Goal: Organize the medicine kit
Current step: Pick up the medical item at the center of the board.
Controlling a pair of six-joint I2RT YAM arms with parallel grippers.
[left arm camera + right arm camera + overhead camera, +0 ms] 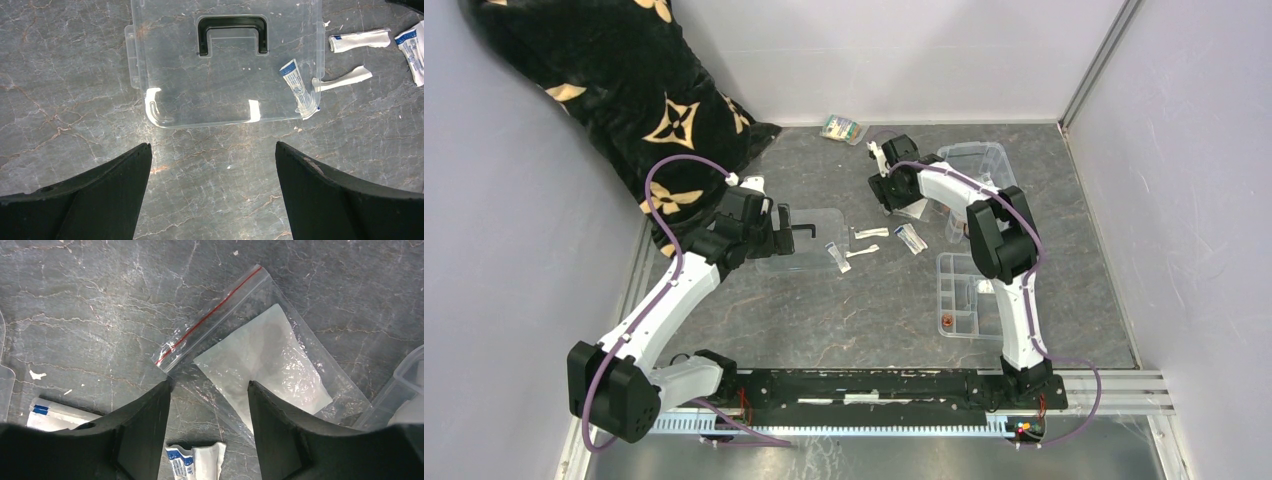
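The medicine kit's clear box (pixel 977 165) stands open at the back right; its edge shows in the right wrist view (pixel 402 385). Its flat clear lid (pixel 819 240) with black handle (pixel 232 35) lies apart on the table. My left gripper (pixel 782 235) is open and empty just short of the lid's (pixel 225 100) near edge (pixel 213 150). My right gripper (pixel 896 197) is open and low over a clear zip bag (pixel 260 355) holding a white pad, its jaws (pixel 209 387) standing on either side of the bag's corner.
Several small white-and-blue sachets (pixel 869 232) lie between the lid and box; one (pixel 298 87) rests on the lid's corner, two lie side by side near my right gripper. A clear divided tray (pixel 964 295) sits at right front. A green pack (pixel 842 127) lies by the back wall. A black patterned blanket (pixel 654 110) fills the left back.
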